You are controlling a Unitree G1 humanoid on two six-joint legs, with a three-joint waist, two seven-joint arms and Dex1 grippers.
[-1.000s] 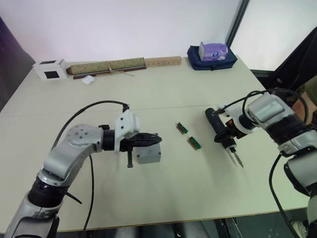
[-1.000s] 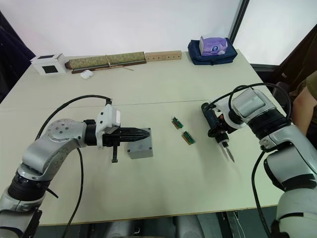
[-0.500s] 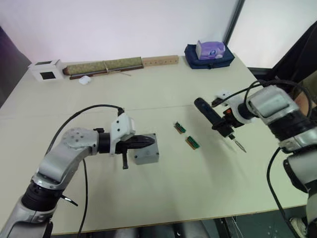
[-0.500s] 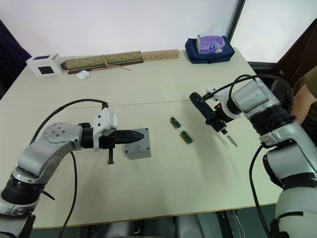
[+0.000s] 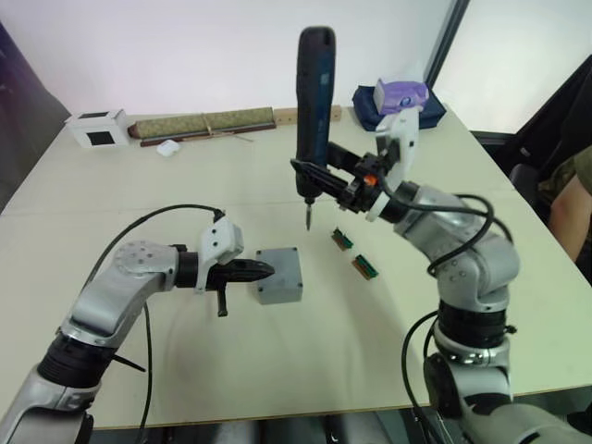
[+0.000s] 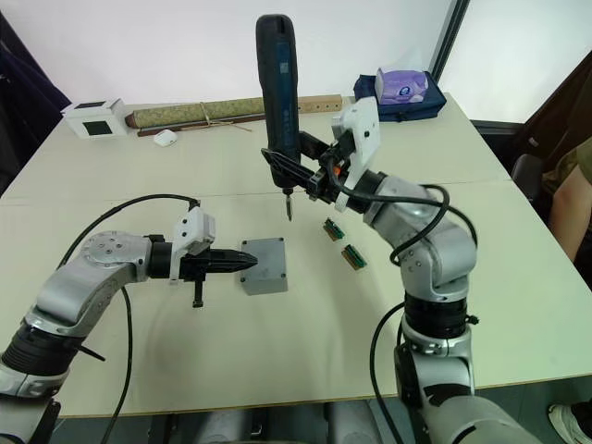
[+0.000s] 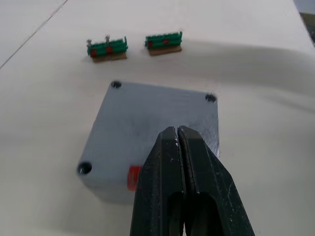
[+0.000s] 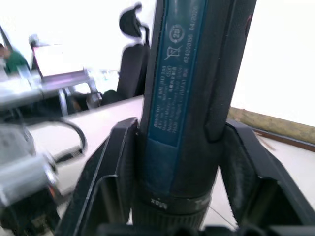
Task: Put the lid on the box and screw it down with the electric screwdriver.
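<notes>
Right arm bent, forearm raised; right hand clamps the screwdriver upright, bit down, in the air over mid-table. Left arm reaches level; left hand, fingers pressed together, hovers just over the lid seated on the box, mid-table.

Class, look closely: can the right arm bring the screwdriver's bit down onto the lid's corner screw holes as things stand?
Probably yes. The right gripper holds the electric screwdriver upright above the lid; the left gripper, shut, covers only the near edge.
</notes>
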